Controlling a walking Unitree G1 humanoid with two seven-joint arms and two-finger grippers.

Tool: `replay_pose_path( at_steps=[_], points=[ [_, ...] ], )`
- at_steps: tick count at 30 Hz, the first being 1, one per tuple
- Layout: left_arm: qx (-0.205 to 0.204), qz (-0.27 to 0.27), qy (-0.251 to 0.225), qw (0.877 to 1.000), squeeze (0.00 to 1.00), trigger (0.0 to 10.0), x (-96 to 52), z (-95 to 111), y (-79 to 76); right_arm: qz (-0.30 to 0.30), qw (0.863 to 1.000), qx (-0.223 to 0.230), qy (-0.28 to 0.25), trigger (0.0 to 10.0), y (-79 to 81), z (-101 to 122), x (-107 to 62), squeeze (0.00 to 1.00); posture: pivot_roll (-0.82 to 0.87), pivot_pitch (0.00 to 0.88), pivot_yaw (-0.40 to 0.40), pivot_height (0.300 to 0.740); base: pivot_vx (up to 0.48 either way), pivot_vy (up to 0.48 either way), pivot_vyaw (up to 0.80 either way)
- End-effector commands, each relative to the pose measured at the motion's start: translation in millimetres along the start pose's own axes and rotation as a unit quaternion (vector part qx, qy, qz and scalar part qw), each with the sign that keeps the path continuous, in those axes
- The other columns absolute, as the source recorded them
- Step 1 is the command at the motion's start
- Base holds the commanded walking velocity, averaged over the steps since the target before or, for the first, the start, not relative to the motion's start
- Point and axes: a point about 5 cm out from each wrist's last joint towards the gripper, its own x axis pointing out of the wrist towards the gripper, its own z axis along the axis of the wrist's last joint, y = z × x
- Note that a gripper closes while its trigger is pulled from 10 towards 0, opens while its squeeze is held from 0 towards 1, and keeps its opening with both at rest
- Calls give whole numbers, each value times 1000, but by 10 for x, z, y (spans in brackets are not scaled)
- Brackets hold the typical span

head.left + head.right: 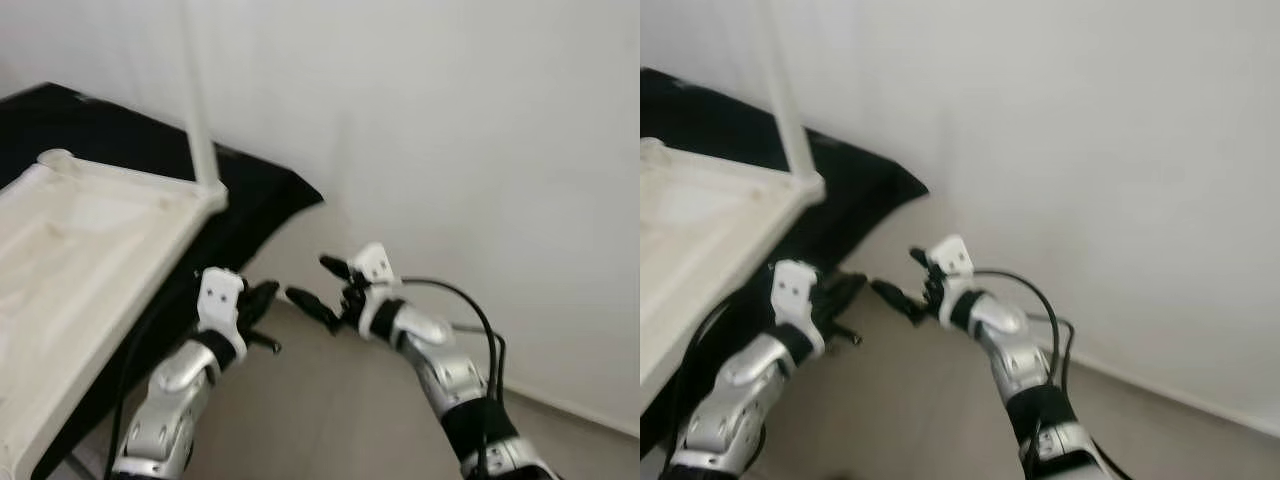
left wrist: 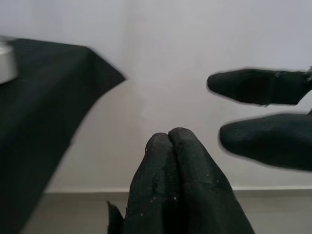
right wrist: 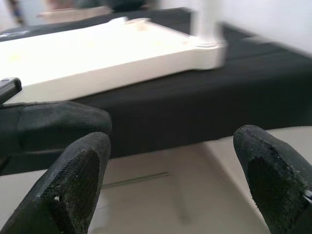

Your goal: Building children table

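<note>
Beside tabletop (image 1: pixel 70 270), cropped at frame edge: left end effector (image 1: pixel 262 318) pressed together, right end effector (image 1: pixel 318 287) spread.

A surface draped in black cloth (image 1: pixel 250 200) carries an upturned cream-white plastic tabletop (image 1: pixel 80 260), one white leg (image 1: pixel 200 120) standing upright at its corner. Beige floor (image 1: pixel 330 410) lies beside it.

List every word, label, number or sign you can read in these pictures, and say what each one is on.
No readable text anywhere.
White tabletop and its leg: no print visible.
Black cloth: plain.
Left claw, shut, and right claw, open: white wrist plates show dark dots, no letters.
Wall: bare.
</note>
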Motion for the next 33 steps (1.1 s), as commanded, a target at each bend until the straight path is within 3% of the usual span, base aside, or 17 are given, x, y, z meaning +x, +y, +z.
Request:
replay_pose_path(
  at_steps=[1,6,14,25,33],
  points=[
    [7,-2,1,1000,0,10000,5,-7,-34,11,1000,-1,-9,10000,36,13,5,0,68,105,-73,740,0,0,781],
    [5,-4,-9,1000,0,10000,13,37,-64,27,999,5,-29,10000,61,81,-51,0,50,118,-54,740,0,0,781],
    [34,-9,-26,999,0,10000,133,148,-85,46,998,0,-42,10000,78,159,-15,0,43,124,-46,740,0,0,777],
    [36,27,-47,998,0,10000,146,269,45,17,999,-8,-50,10000,-96,294,-32,0,37,126,-64,740,0,0,704],
    [71,27,-28,997,0,10000,117,173,-92,41,999,-20,-23,10000,28,158,-85,0,19,144,-58,740,0,0,662]
  ],
)
